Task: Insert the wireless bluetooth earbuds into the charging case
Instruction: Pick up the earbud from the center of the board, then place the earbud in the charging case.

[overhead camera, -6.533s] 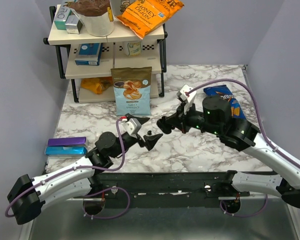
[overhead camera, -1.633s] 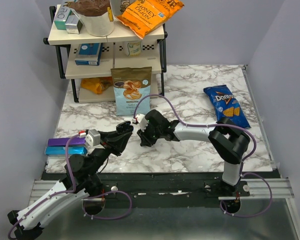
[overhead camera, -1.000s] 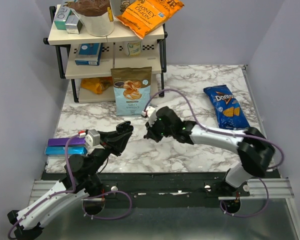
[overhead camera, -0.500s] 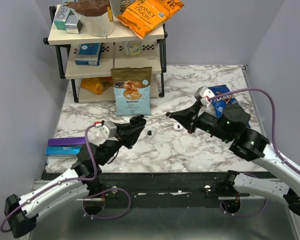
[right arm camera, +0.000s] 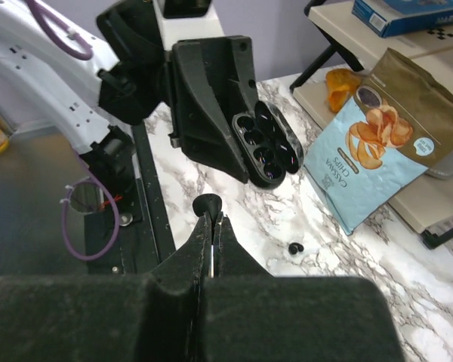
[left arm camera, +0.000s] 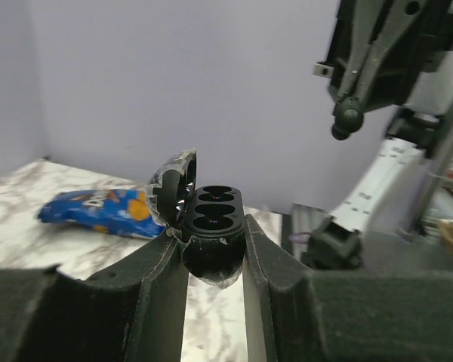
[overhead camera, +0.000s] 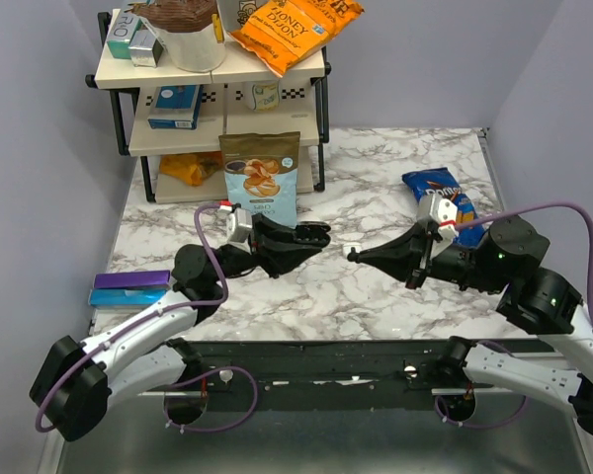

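Mid-task: my left gripper [left arm camera: 214, 247] is clamped on the open charging case [left arm camera: 214, 219], held above the marble table [right arm camera: 340, 279], its wells looking empty. My right gripper [right arm camera: 210, 216] has its jaws pinched on one earbud [right arm camera: 206, 204], short of the case. The second earbud [right arm camera: 294, 247] lies on the table, so neither is seated yet.

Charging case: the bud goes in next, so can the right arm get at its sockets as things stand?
Probably yes: the left gripper holds the case open, sockets toward the right gripper, whose jaws pinch a bud. Nothing stands between them.
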